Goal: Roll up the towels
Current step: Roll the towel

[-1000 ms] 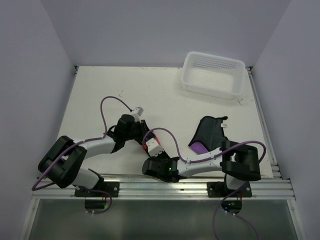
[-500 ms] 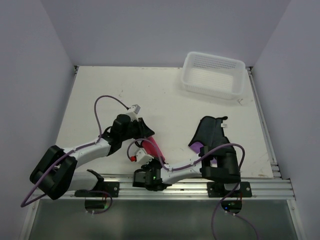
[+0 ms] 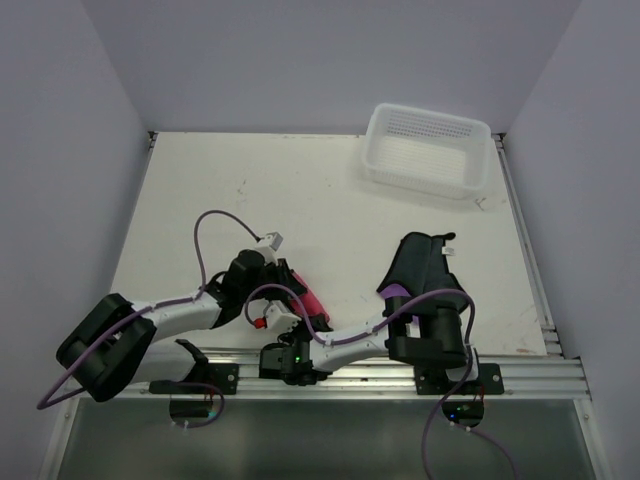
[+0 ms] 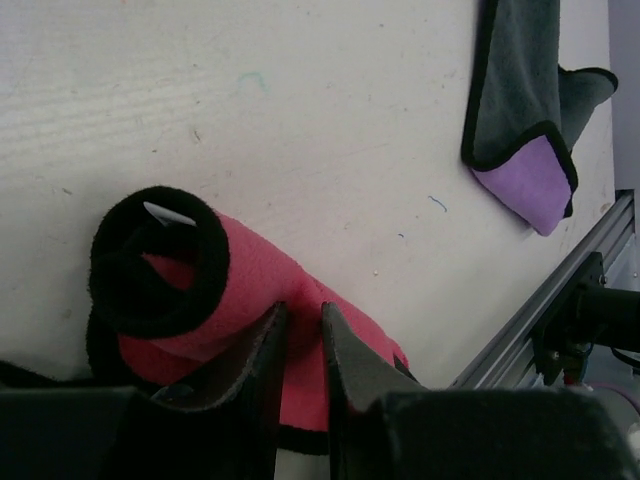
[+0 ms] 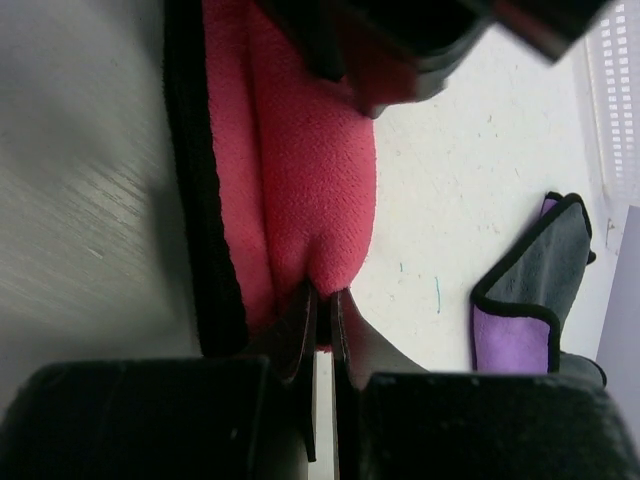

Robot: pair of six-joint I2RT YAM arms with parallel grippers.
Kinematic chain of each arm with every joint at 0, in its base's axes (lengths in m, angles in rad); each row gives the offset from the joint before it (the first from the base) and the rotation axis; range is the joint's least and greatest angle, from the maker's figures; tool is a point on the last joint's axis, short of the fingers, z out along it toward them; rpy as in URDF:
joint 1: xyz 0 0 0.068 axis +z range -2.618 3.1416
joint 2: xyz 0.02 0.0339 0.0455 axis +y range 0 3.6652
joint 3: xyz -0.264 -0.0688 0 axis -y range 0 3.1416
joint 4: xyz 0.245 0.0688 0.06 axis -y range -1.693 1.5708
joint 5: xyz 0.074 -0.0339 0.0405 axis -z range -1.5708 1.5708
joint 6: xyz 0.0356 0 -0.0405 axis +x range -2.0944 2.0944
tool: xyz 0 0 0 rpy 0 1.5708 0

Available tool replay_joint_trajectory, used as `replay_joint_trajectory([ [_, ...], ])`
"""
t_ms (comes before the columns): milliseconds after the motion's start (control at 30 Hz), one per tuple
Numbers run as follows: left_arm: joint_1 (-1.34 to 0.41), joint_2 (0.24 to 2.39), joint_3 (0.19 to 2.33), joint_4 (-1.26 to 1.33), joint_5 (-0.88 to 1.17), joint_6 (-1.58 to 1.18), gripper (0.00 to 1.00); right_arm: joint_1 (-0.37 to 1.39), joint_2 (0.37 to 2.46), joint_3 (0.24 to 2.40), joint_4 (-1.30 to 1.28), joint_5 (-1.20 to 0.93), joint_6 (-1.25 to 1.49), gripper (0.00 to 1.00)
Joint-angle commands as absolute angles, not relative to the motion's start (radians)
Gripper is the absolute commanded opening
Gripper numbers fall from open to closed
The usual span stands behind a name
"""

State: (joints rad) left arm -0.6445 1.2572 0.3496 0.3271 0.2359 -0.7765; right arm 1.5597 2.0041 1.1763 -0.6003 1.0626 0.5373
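Observation:
The pink-red towel (image 3: 306,298) lies near the table's front edge as a short thick roll with a black-edged open end (image 4: 150,262). My left gripper (image 3: 280,283) is shut on the roll's pink fabric, its fingers (image 4: 345,362) a narrow gap apart with cloth between them (image 4: 303,335). My right gripper (image 3: 297,322) is shut on the roll's other end (image 5: 322,300), pinching a pink fold (image 5: 300,150). The purple towel (image 3: 415,265) lies apart to the right, folded with dark fabric uppermost and a purple corner showing (image 4: 535,180); it also shows in the right wrist view (image 5: 520,335).
The white perforated basket (image 3: 428,150) stands at the back right, and its edge shows in the right wrist view (image 5: 620,80). The aluminium rail (image 3: 400,372) runs along the near edge just behind both grippers. The left gripper body (image 5: 400,40) sits over the roll.
The left gripper has drawn back toward the near edge and the right wrist has moved a little left. The pink towel, mostly hidden a second ago, now shows as a roll between them.

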Motion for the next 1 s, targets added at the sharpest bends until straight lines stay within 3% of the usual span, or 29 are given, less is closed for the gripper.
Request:
replay_joint_trajectory([
  [0,-0.673,1.296,0.305,0.402,0.195,-0.804,0.24,1.568,2.022,1.187,-0.595,1.0,0.557,0.0],
  [367,-0.687,1.347,0.181,0.423,0.094,-0.837,0.17,1.566,1.938,1.141,-0.525,0.959,0.569,0.04],
  [400,-0.687,1.35,0.176,0.431,0.089,-0.839,0.15,1.568,1.925,1.137,-0.514,0.959,0.572,0.06],
  [533,-0.687,1.367,0.158,0.452,0.084,-0.85,0.12,1.566,1.83,1.12,-0.509,0.957,0.577,0.34],
  [633,-0.687,1.37,0.137,0.482,0.071,-0.864,0.08,1.565,1.754,1.109,-0.514,0.956,0.58,0.45],
  [800,-0.689,1.368,0.112,0.502,0.057,-0.874,0.05,1.543,1.631,1.065,-0.499,0.919,0.612,0.49],
  [967,-0.689,1.361,0.101,0.503,0.064,-0.879,0.05,1.449,1.452,0.93,-0.373,0.747,0.661,0.48],
])
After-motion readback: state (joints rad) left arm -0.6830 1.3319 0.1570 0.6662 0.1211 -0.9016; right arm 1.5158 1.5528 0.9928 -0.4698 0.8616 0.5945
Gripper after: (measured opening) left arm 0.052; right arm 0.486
